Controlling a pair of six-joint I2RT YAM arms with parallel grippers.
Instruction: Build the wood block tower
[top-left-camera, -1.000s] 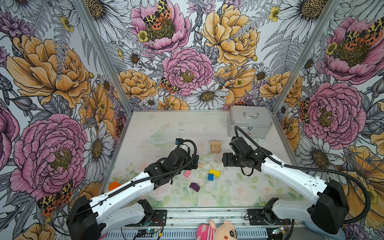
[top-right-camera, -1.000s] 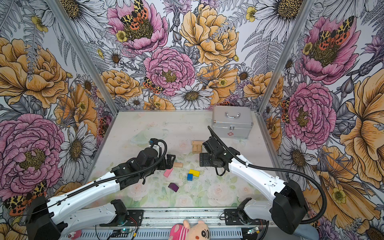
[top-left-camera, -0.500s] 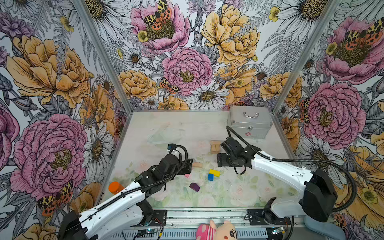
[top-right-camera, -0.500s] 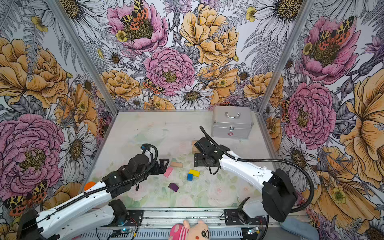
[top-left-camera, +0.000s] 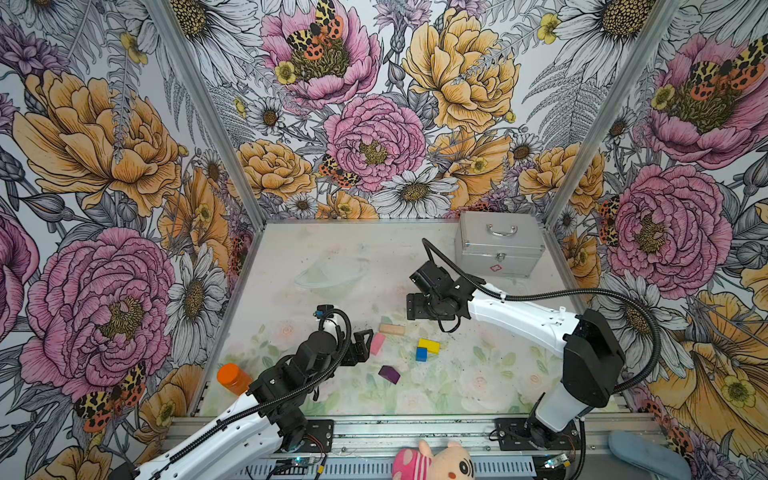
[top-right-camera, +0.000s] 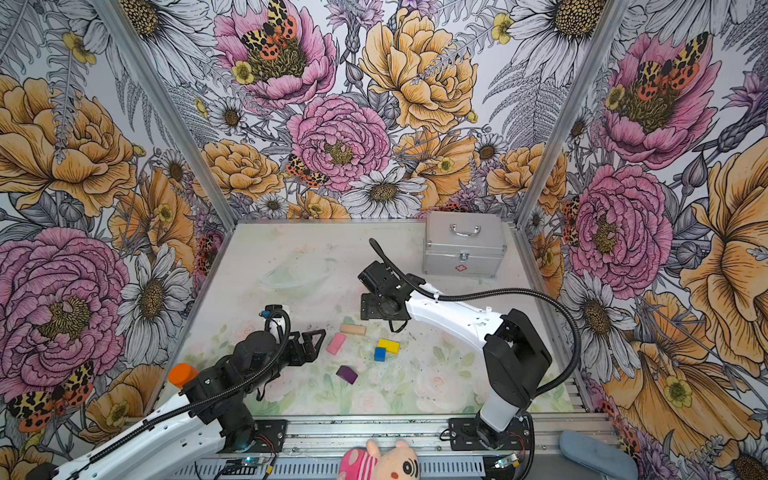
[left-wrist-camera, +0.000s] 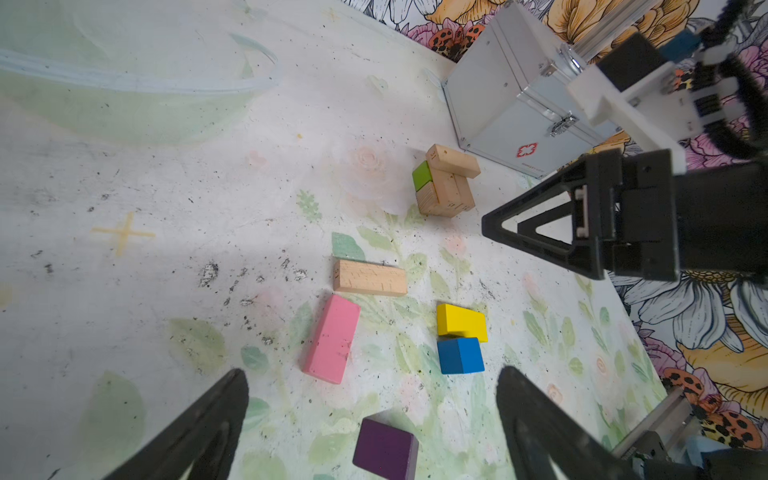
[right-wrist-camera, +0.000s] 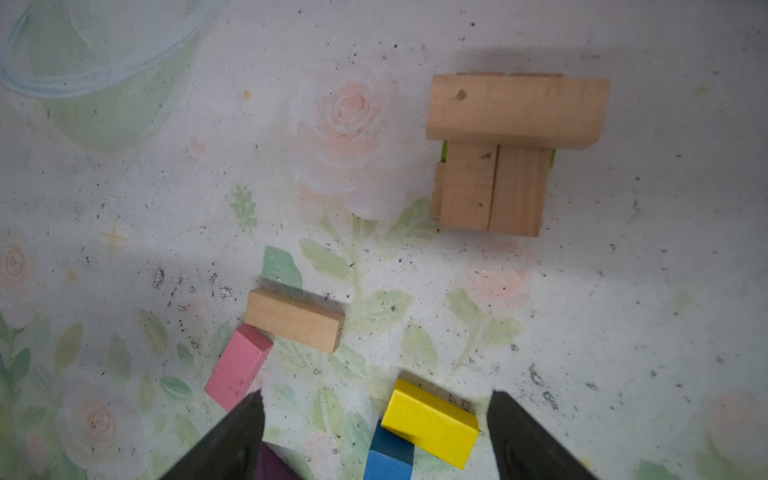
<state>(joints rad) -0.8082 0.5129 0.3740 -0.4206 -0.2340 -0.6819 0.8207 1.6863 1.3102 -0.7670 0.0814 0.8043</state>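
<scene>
Tower (left-wrist-camera: 446, 183) stands near the silver case (left-wrist-camera: 511, 108). The right arm hides it in both top views, so you read it from the wrist views only. It is tan bars with a green piece low on one side, plus a single tan bar across the top at one edge, so half of that layer is bare. Right gripper (right-wrist-camera: 376, 395) hovers above the table just beside the tower, jaws wide, nothing in them. Left gripper (top-right-camera: 313, 345) hovers at the left of the loose blocks, jaws also wide and empty. Loose tan bar (top-left-camera: 391, 329) lies flat between the two grippers, long axis roughly left to right in both top views, slightly tilted. Pink block (top-left-camera: 377, 343) lies diagonal with one end at the bar's left end, touching or very nearly. Yellow block (top-left-camera: 429, 345) and blue block (top-left-camera: 421, 354) touch each other toward the front edge, purple block (top-left-camera: 389, 374) further front, all apart from the bar. My read: the tan bar is the likely next pick, to go beside the top bar. Both grippers are near. The left one's fingertips crowd the pink block, and the right has the clearer line to the bar's free right end. Set the jaws across the bar's short width, away from the pink end.
</scene>
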